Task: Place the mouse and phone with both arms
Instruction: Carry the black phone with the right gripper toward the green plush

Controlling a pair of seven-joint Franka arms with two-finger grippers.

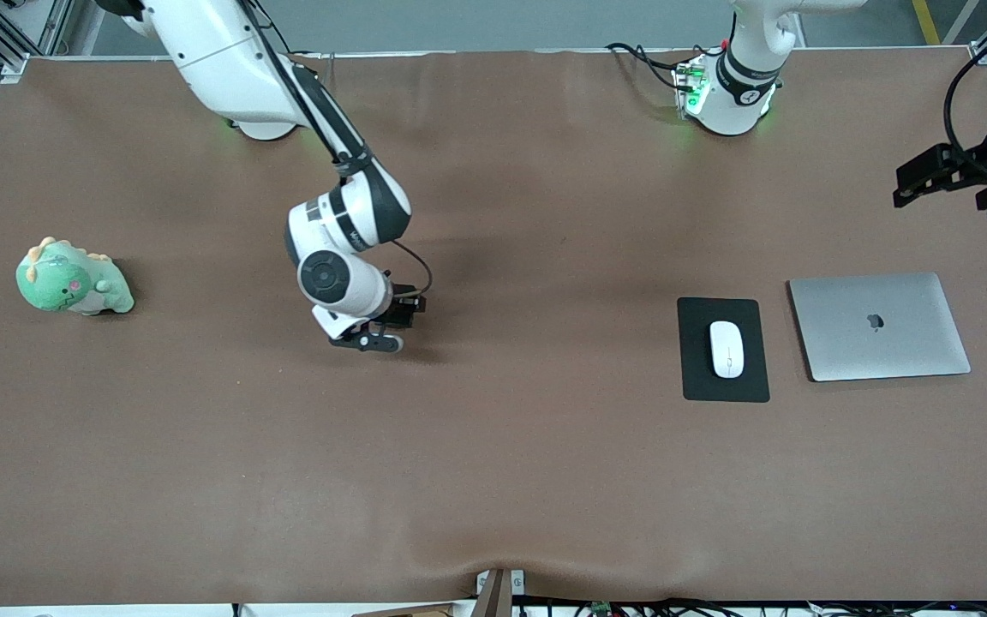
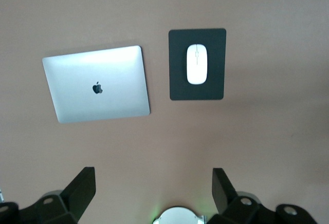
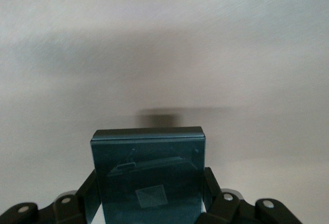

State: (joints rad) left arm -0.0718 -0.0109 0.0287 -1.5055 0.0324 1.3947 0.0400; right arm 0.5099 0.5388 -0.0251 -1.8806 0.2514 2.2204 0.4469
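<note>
The white mouse (image 1: 726, 349) lies on a black mouse pad (image 1: 723, 390) toward the left arm's end of the table; it also shows in the left wrist view (image 2: 196, 63). The glossy black phone (image 3: 149, 167) is held between the fingers of my right gripper (image 3: 149, 188), which is shut on it. That gripper (image 1: 369, 334) hangs low over the bare brown table near its middle. My left gripper (image 1: 918, 182) is open and empty, held high over the table's edge at the left arm's end; its fingers (image 2: 82, 185) stand wide apart.
A closed silver laptop (image 1: 879, 326) lies beside the mouse pad, toward the left arm's end; it also shows in the left wrist view (image 2: 97, 82). A green dinosaur plush (image 1: 74, 278) sits at the right arm's end. A brown mat covers the table (image 1: 493, 480).
</note>
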